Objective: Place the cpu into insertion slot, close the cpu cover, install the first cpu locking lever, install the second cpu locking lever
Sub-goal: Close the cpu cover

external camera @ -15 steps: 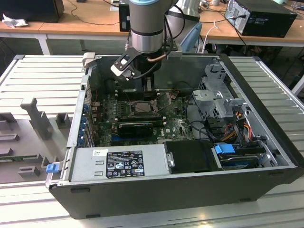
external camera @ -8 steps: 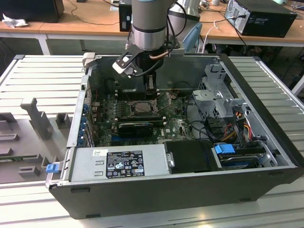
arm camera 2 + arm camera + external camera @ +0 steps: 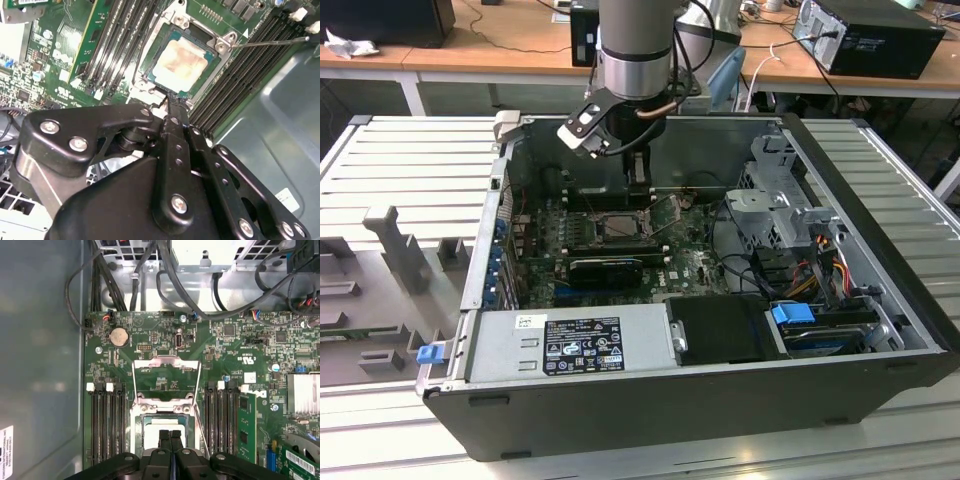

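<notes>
The single arm is seen reaching down into the open dark-grey computer case (image 3: 740, 400), which rests on a ribbed light-grey metal table (image 3: 410, 160). Its black two-fingered gripper (image 3: 638, 182) hangs over the green motherboard (image 3: 150, 335), just above the socket area.

In both wrist views the gripper (image 3: 170, 434) (image 3: 169, 103) is clenched. The two black fingers (image 3: 163, 441) are pressed flat against each other, and nothing is pinched between them.

The small flat square cpu, pale silver-beige (image 3: 182, 60) (image 3: 151, 427), is already seated in the square, metal-rimmed insertion slot (image 3: 139, 415). It lies level inside the rim (its green edge is framed evenly all round in the second wrist view). The closed fingertips are poised right at the near edge of the chip; whether contact is made cannot be told.

The thin silvery cpu cover, a square frame with a cut-out centre (image 3: 166, 362), is seen flipped open. It stands on the far side of the socket from the gripper, with green board visible through its window.

A thin silvery wire locking lever (image 3: 272, 41) (image 3: 199, 429) is raised, slanting beside the socket. Long black memory slots (image 3: 107, 425) flank the socket on both sides.
</notes>
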`<move>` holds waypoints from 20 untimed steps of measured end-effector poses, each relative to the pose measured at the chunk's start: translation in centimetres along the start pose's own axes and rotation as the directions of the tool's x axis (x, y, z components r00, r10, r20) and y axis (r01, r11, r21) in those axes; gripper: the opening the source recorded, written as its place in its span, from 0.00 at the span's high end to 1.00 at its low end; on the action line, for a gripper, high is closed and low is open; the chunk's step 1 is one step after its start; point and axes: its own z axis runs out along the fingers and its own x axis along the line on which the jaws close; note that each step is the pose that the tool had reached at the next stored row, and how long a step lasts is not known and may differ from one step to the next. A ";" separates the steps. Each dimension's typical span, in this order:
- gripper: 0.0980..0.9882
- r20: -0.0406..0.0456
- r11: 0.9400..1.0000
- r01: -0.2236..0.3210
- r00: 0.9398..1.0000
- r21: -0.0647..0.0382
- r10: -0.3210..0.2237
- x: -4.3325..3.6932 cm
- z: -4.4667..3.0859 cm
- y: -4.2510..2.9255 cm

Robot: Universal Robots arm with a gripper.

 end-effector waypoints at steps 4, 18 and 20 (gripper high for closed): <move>0.99 0.000 1.000 0.000 1.000 0.000 0.000 0.06 -0.23 0.50; 0.99 0.000 1.000 0.000 1.000 0.000 0.000 0.15 -0.71 1.63; 0.99 0.000 1.000 0.000 1.000 0.000 0.000 0.16 -0.77 1.64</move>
